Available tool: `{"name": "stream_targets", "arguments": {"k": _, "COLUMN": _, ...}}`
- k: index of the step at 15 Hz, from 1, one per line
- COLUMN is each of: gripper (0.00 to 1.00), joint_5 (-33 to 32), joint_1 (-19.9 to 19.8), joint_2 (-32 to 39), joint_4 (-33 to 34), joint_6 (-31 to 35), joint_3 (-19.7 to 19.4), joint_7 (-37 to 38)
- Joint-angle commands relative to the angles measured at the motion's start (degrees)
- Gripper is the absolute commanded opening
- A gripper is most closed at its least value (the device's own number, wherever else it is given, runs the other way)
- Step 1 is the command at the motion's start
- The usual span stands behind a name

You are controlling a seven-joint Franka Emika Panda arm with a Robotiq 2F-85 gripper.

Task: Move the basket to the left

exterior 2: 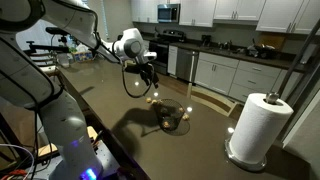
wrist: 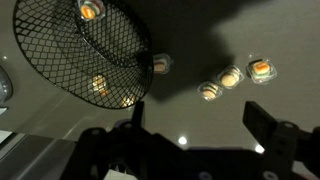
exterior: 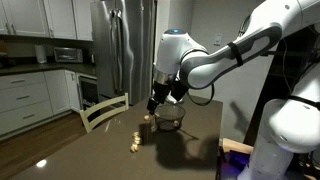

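Gripper (wrist: 195, 128): jaws spread, empty, poised above table (exterior: 185, 150), presumably ready for a rim pinch.
Basket (wrist: 85, 50): resting on table ahead of Gripper, offset toward one finger; not touched.
Yellowish pieces (wrist: 232, 76): scattered ahead of Gripper, beside Basket; two show through the mesh.
Step, judged: approach; grasp not yet made.
Risk: the piece at the rim may get dragged along.

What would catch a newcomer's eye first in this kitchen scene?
The white robot arm reaches over the dark table, with its gripper open close to the wire basket. In the wrist view, small yellowish objects lie scattered to the right of the basket. A tall paper towel roll stands near the table's edge in an exterior view.
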Motion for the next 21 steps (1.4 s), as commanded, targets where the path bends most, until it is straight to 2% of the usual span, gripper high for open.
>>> {"name": "stream_targets", "arguments": {"k": 1, "gripper": 1.0, "joint_5": -0.64, "joint_1": 1.39, "joint_2": 0.13, "joint_4": 0.09, "joint_6": -0.23, "joint_3": -1.36, "joint_7": 0.42}}
{"name": "stream_targets", "arguments": {"k": 9, "gripper": 1.0, "joint_5": -1.22, "joint_1": 0.48, "joint_2": 1.79, "joint_4": 1.55, "joint_6": -2.45, "joint_3": -2.1, "joint_7": 1.15}}
{"name": "stream_targets", "arguments": {"k": 17, "gripper": 1.0, "joint_5": 1.7, "joint_1": 0.71, "joint_2": 10.22, "joint_4": 7.8, "joint_6": -14.89, "joint_3": -7.88, "joint_7": -0.14}}
{"name": "stream_targets", "arguments": {"k": 21, "gripper": 1.0, "joint_5": 4.59, "joint_1": 2.24, "joint_2": 15.08, "joint_4": 9.14, "joint_6": -15.24, "joint_3": -9.72, "joint_7": -1.63}}
